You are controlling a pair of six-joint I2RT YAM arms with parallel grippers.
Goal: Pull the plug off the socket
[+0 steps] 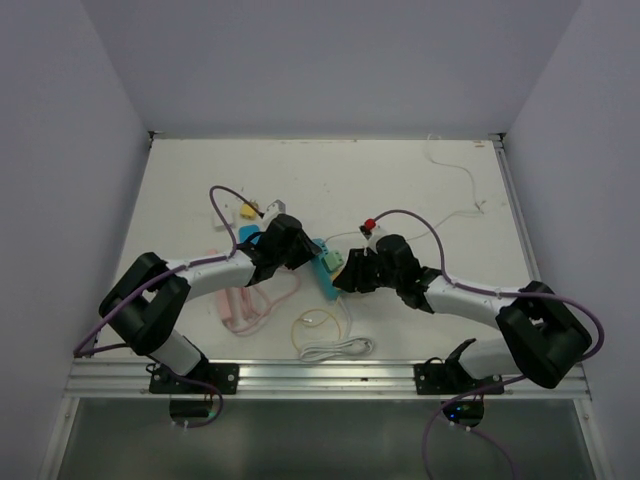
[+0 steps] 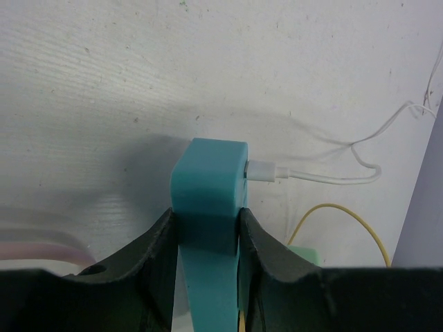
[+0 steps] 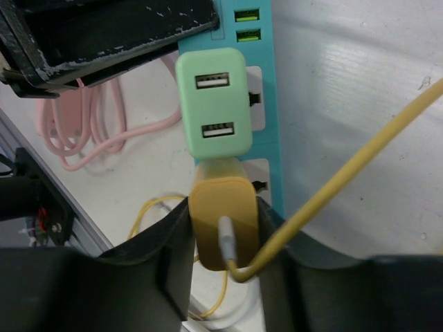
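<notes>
A teal power strip, the socket [image 1: 322,264], lies mid-table with a pale green USB adapter [image 3: 213,104] and a yellow plug [image 3: 221,207] seated in it side by side. My right gripper [image 3: 223,232] has its two black fingers pressed against both sides of the yellow plug, whose yellow cable [image 3: 346,173] bends away to the right. My left gripper [image 2: 206,228] is shut on the far end of the socket strip [image 2: 208,183], where a white USB cable [image 2: 263,170] enters its side. In the top view the two grippers [image 1: 300,245] [image 1: 345,275] face each other over the strip.
A pink cable coil [image 1: 240,305] lies near the left arm, with a yellow loop [image 1: 318,325] and a white coiled cable [image 1: 335,349] by the front rail [image 1: 320,375]. A thin white cable [image 1: 460,180] trails at back right. A small yellow [image 1: 245,211] piece sits behind the left gripper.
</notes>
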